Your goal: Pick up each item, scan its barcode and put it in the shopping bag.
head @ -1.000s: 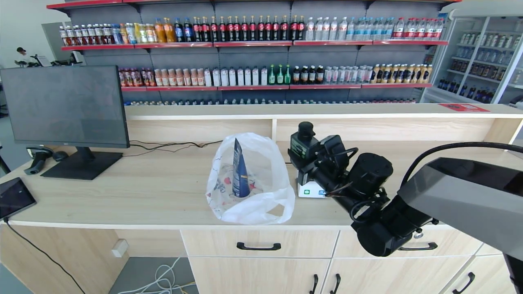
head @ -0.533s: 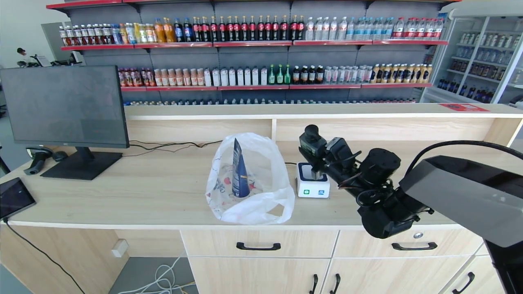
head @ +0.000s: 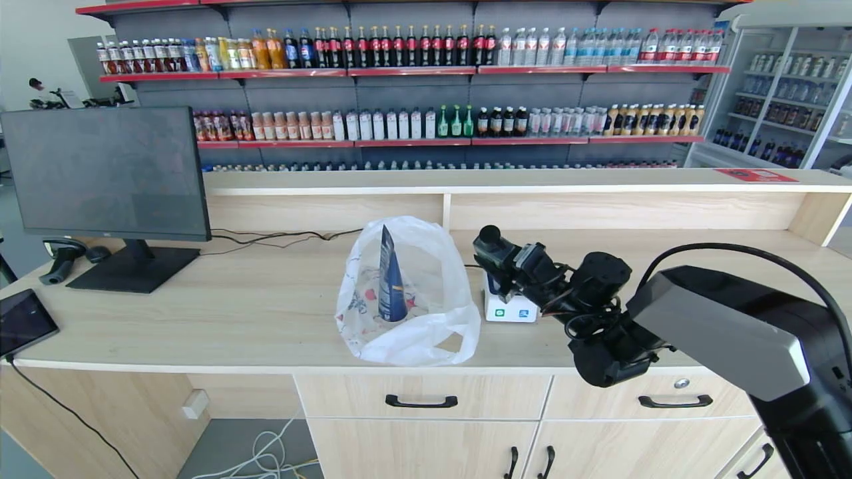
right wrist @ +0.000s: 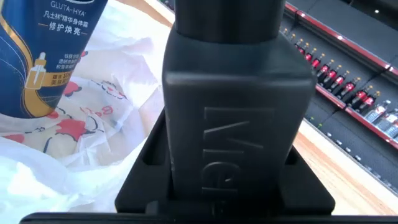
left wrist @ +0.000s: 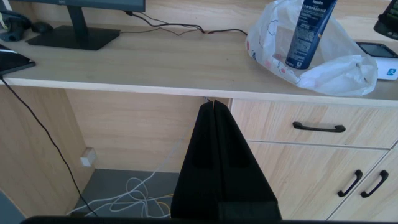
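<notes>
**Handling Note: Dark Bottle at the Scanner**

The right gripper [head: 502, 269] is clamped on the dark bottle [head: 488, 251], its jaws set against the flat sides. It holds the bottle tilted just above the white scanner [head: 511, 310], beside the shopping bag [head: 426, 313]. The bottle looks rigid, smooth and likely slippery, so grip the flat faces rather than the cap. The left gripper [left wrist: 214, 130] is pressed closed and empty.

On the counter [head: 266, 313], a bag [head: 439, 279]; inside it, a tube [head: 391, 286] standing upright. Just right of the bag, a scanner [head: 511, 311], with a bottle [head: 488, 247] above it in the right gripper [head: 506, 263]. Well left of the bag, a monitor [head: 106, 173]; farther left still, a tablet [head: 23, 322]. Far behind the bag, shelves [head: 413, 70] of drinks.
</notes>
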Robot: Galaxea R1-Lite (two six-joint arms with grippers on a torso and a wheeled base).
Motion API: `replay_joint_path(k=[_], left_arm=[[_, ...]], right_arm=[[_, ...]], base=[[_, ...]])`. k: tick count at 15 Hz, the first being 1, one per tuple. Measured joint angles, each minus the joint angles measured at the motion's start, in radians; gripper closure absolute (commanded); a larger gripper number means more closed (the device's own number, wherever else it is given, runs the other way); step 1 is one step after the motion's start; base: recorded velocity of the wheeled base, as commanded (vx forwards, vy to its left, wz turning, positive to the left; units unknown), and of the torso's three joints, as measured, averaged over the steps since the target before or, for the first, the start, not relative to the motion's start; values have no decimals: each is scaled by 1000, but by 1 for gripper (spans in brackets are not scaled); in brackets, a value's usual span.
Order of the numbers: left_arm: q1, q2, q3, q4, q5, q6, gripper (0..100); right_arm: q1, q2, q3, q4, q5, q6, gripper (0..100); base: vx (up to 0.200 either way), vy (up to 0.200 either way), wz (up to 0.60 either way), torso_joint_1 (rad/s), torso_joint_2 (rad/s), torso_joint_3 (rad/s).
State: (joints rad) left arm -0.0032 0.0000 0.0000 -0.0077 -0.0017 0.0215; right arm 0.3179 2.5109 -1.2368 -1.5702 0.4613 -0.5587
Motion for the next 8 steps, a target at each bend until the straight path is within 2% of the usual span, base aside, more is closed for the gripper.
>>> replay_joint_path(k=[5, 8], left_arm=[[0, 0, 0, 0, 0, 0, 100], [0, 0, 0, 0, 0, 0, 100]], right_arm=[[-27, 73, -82, 1, 49, -14, 100], [-51, 115, -195, 0, 51, -3, 100]], base=[[0, 0, 0, 0, 0, 0], [0, 0, 0, 0, 0, 0]])
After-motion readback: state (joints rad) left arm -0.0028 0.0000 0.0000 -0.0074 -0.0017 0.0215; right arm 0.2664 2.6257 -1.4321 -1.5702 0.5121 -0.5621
